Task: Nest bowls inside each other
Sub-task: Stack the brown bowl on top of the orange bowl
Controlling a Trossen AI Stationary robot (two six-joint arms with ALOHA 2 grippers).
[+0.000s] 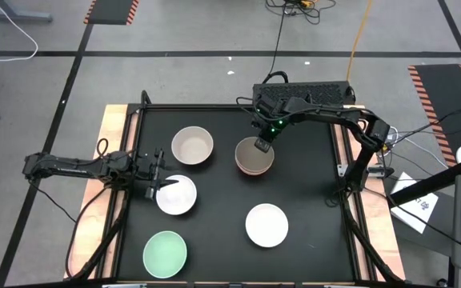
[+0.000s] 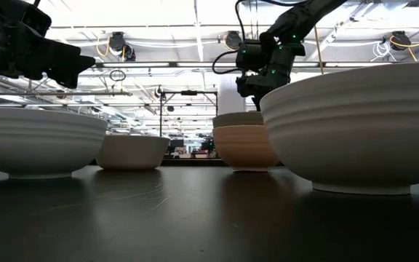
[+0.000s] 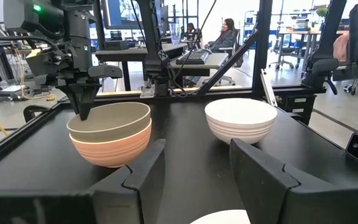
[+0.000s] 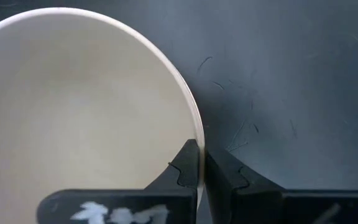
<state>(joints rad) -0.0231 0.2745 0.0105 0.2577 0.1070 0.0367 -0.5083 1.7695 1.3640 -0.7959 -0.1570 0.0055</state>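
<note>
Right wrist view: the right hand [image 4: 201, 163] is clenched on the rim of the olive-brown bowl [image 4: 86, 106], one finger inside the wall and one outside.
High view: that hand [image 1: 262, 144] sits at the far rim of the olive-brown bowl [image 1: 254, 154], which is nested in the salmon-orange bowl [image 3: 112, 144]; the pair stands at the far middle of the black counter [image 1: 310, 192].
Beige-grey bowl [image 1: 192, 146]: just left of the nested pair, apart from it.
Left hand [image 1: 160, 178]: at the left side of the counter, fingers parted, released, over the left rim of a white bowl [image 1: 176, 194]; contact cannot be told.
Second white bowl [image 1: 266, 225]: alone, near right of centre.
Mint green bowl [image 1: 165, 251]: near left corner, apart from the others.
</note>
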